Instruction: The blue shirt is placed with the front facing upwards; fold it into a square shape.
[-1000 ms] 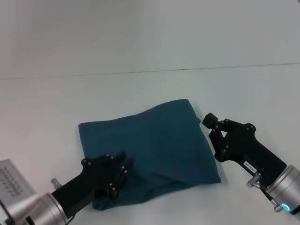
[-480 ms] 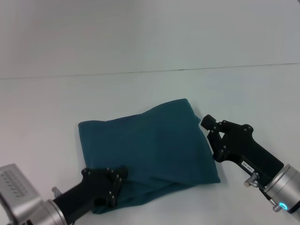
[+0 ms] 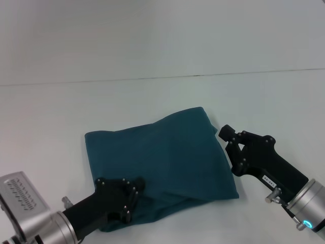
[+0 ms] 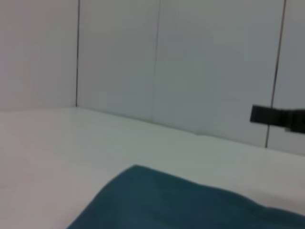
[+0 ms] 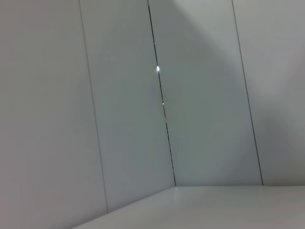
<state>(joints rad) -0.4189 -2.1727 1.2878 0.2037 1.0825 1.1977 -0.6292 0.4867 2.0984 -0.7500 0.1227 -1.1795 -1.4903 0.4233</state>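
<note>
The shirt (image 3: 162,168) lies folded into a rough rectangle at the centre of the white table (image 3: 51,112), plain side up, its near edge showing a doubled layer. The left gripper (image 3: 129,195) sits over the shirt's near-left corner; whether it grips the fabric cannot be told. The right gripper (image 3: 229,145) sits just beside the shirt's right edge, at its far end, fingers shut and holding nothing

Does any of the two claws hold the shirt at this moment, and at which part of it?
It cannot be told. The left claw lies over the near left corner of the blue shirt, but whether it pinches the cloth cannot be made out. The right claw is beside its right edge.
</note>
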